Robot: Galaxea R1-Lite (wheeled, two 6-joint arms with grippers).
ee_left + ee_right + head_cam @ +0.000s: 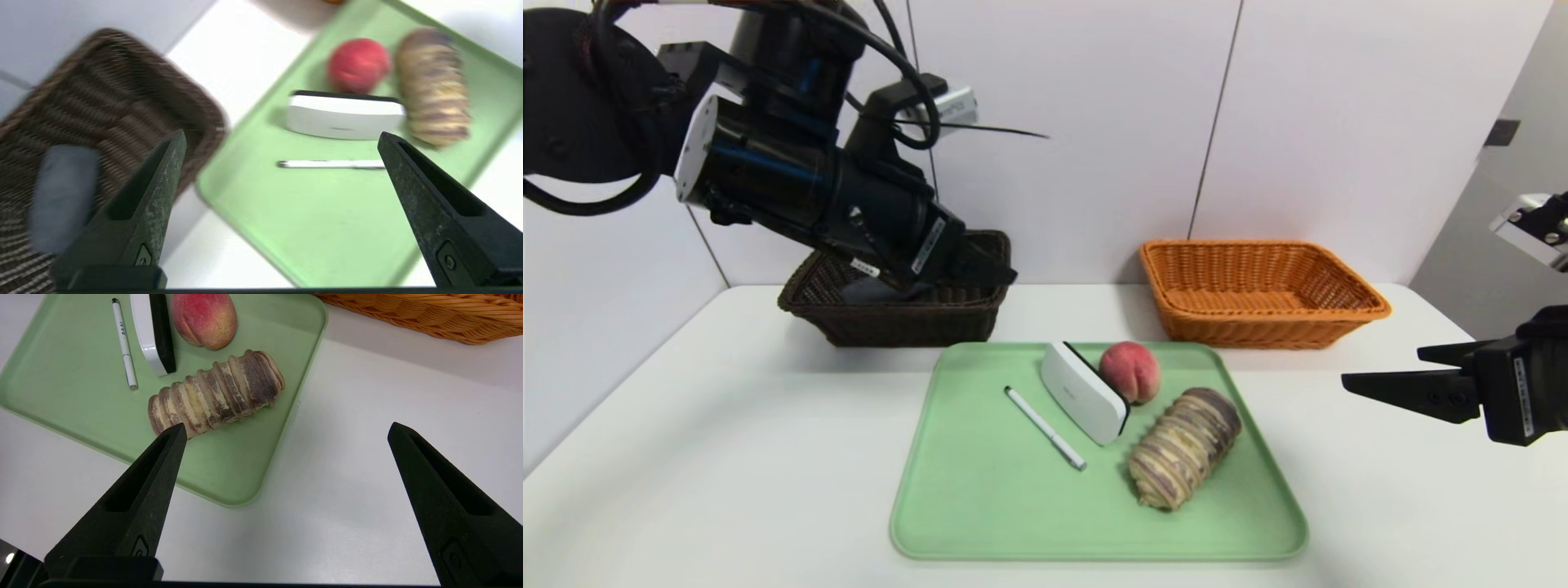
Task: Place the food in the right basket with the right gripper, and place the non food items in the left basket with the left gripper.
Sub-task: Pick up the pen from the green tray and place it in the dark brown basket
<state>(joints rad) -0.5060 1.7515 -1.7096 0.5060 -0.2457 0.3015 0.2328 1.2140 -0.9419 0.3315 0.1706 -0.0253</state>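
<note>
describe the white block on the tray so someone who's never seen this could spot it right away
Start at the green tray in the middle of the white table, in front of the two baskets. The white block stands on edge near the tray's far side, between the slim white pen and the peach, which it touches. Unlike the thin pen, it is a chunky rounded rectangle with a black edge.

The left arm [809, 180] blocks part of the dark basket [890, 314], so the grey cloth [63, 196] only shows in part from the head camera, and as a smear from the wrist. The right gripper [1388, 371] is cut off at the frame edge.
</note>
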